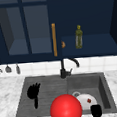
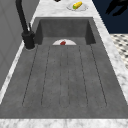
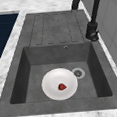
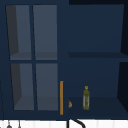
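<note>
Right hand: the right hand [image 1: 96, 111] is in the air in front of the counter, lower right in the front view, clear of the white plate. It shows as a dark lump; cannot tell whether it is spread or curled.
Red ball: a large red ball [image 1: 66, 109] at the near edge of the sink, between the two hands, overlapping the plate's left side in the front view.
Plate: a white plate [image 3: 59, 83] lies flat on the basin floor, just beside the drain [image 3: 78, 73]. A small red piece [image 3: 62, 86] rests on it, a little off centre.
Left hand: the left hand [image 1: 33, 91] hangs in front of the ribbed draining board [image 2: 65, 75], left of the basin, fingers spread and straight, holding nothing.
Sink: grey sink [image 3: 100, 73], basin on the right, draining board on the left, set in a pale marble counter [image 1: 7, 98].
Faucet: black faucet [image 1: 63, 69] at the back rim, between board and basin, spout curving right.
Counter end: in the left side view, a small dish [image 2: 77, 6] with a yellow-green item stands on the counter beyond the basin.
Wall cabinet: dark blue cabinet [image 4: 95, 32] above; glass door [image 4: 33, 57] at the left with an orange handle [image 4: 61, 97].
Shelf: an olive-green bottle [image 4: 86, 98] stands upright on the open lower shelf, a small orange thing [image 4: 70, 104] near it by the door edge.
</note>
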`<act>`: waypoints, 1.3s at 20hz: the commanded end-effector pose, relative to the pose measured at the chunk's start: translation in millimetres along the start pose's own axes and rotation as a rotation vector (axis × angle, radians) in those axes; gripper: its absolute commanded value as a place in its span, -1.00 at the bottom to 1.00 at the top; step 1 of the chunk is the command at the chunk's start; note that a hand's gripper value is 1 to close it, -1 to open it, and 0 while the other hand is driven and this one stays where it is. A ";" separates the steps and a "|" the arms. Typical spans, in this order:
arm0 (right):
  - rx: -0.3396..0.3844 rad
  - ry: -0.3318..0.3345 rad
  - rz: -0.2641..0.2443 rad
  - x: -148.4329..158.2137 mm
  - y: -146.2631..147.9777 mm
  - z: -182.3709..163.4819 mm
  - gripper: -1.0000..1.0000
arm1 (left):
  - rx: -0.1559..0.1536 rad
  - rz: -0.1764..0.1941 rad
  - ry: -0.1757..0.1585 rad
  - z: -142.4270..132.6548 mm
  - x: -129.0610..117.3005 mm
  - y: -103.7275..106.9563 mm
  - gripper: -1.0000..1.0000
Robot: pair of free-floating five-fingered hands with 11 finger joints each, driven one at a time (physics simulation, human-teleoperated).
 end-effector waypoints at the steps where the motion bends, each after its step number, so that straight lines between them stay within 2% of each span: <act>1: 0.000 0.000 0.000 0.0 0.0 0.0 0.00 | 0.131 0.008 0.062 -0.7 3.1 7.2 -1.00; 10: 0.000 0.000 0.000 0.0 0.0 0.0 0.00 | 0.152 0.068 0.047 -1.9 6.5 8.7 -1.00; 12: 0.000 0.000 0.000 0.0 0.0 0.0 0.00 | 0.157 0.059 0.042 -2.4 5.7 9.1 -1.00; 13: 0.000 0.000 0.000 0.0 0.0 0.0 0.00 | 0.135 0.012 0.045 -2.8 5.2 13.0 -1.00; 14: 0.000 0.000 0.000 0.0 0.0 0.0 0.00 | 0.030 -0.002 0.005 -2.4 7.3 9.0 -1.00; 15: 0.000 0.000 0.000 0.0 0.0 0.0 0.00 | 0.029 0.012 -0.004 -3.5 9.3 8.9 -1.00; 17: 0.000 0.000 0.000 0.0 0.0 0.0 0.00 | 0.029 0.016 -0.004 -2.5 7.9 8.4 -1.00; 18: 0.000 0.000 0.000 0.0 0.0 0.0 0.00 | 0.035 0.005 -0.006 -0.9 11.4 8.8 -1.00; 19: 0.000 0.000 0.000 0.0 0.0 0.0 0.00 | 0.031 0.010 -0.005 -9.2 8.4 15.1 -1.00; 20: 0.000 0.000 0.000 0.0 0.0 0.0 0.00 | 0.043 0.017 -0.006 -11.8 7.0 26.2 -1.00; 21: 0.000 0.000 0.000 0.0 0.0 0.0 0.00 | 0.077 0.020 -0.012 -8.3 10.7 32.4 -1.00; 26: 0.000 0.000 0.000 0.0 0.0 0.0 0.00 | 0.121 0.022 -0.004 -31.8 7.3 54.6 -1.00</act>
